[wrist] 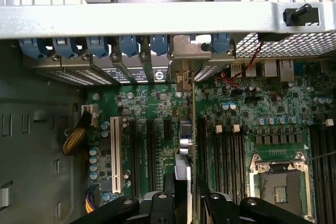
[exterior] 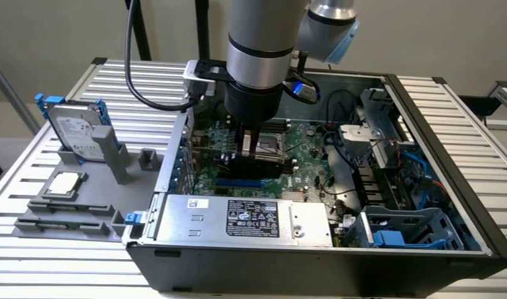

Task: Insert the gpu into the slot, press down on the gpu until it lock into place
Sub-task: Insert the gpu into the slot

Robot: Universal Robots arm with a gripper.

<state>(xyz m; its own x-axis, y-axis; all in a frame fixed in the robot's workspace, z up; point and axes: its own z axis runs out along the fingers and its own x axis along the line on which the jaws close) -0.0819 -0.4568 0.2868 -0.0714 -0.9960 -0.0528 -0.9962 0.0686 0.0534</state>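
Note:
My gripper (exterior: 255, 154) reaches down into the open computer case and is shut on the gpu (exterior: 258, 167), a flat black card held upright over the green motherboard (exterior: 307, 146). The slot (exterior: 239, 184) shows as a blue strip just below the card's lower edge; whether the card is seated in it cannot be told. In the wrist view the gpu (wrist: 184, 140) appears edge-wise between my dark fingers (wrist: 167, 195), and its metal bracket (wrist: 188, 51) lies in line with the rear slot covers. The card hides the slot there.
A silver power supply (exterior: 245, 218) sits in front of the board and a blue drive cage (exterior: 403, 232) at the exterior view's right. Black memory slots (wrist: 226, 150) and the CPU socket (wrist: 278, 182) flank the card. A hard drive (exterior: 75, 131) stands on the grey fixture outside.

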